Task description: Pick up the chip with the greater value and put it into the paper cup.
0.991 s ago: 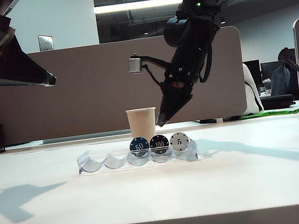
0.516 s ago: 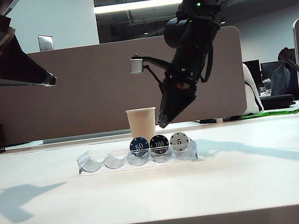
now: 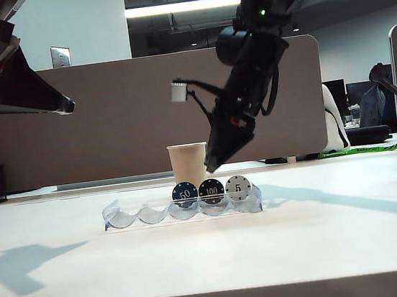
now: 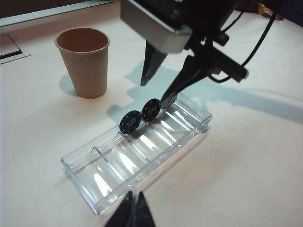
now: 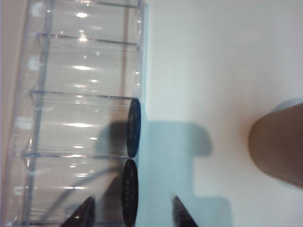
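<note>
The black "100" chip (image 3: pixel 211 190) stands on edge in a clear tray (image 3: pixel 131 218), between a blue "50" chip (image 3: pixel 184 193) and a white "5" chip (image 3: pixel 238 186). The tan paper cup (image 3: pixel 188 163) stands upright just behind the tray. My right gripper (image 3: pixel 211 166) hangs nose-down just above the chips. It is open, and in the right wrist view the right gripper (image 5: pixel 132 198) has one finger on each side of the edge-on black chip (image 5: pixel 129 189), without touching it. My left gripper (image 3: pixel 68 105) is high at the far left, shut and empty.
The tray (image 4: pixel 90 177) has several empty slots on the side of the blue chip (image 4: pixel 130 122) away from the black one. My left gripper (image 4: pixel 133 210) is off to the side of the tray. The cup (image 4: pixel 84 61) is a short way from the tray.
The right gripper has tilted and edged slightly left and lower over the chips. The left arm has not moved.
</note>
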You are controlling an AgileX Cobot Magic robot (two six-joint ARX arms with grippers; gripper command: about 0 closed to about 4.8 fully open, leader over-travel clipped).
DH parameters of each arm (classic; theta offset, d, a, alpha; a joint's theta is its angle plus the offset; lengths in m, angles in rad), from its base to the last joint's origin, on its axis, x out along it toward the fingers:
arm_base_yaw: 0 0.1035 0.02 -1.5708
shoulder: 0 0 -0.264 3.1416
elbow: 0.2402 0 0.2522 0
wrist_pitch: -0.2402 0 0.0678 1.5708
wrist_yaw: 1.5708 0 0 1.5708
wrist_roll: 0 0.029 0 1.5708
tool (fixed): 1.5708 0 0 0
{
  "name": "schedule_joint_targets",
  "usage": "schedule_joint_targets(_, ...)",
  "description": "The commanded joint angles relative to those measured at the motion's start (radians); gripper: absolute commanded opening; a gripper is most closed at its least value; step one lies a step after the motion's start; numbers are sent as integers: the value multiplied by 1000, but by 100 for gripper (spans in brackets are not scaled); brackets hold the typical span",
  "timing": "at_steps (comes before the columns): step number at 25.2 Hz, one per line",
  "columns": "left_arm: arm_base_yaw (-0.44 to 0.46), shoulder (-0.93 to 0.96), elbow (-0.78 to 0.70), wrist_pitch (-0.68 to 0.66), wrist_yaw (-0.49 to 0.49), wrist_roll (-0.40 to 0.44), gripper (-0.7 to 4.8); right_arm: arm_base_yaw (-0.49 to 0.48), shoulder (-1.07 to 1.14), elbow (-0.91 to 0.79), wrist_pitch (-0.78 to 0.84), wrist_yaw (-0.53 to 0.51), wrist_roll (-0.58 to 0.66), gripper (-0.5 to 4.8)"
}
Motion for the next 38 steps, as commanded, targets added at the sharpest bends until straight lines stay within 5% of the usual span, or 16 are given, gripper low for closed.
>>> schedule_joint_targets(1,1,-2,3,9,6,2,-5,3,5,3,-6,-9,3,212)
schedule_joint_targets(38,1,1,3,9,7,4,-5,3,55,3,71,-8,36,211)
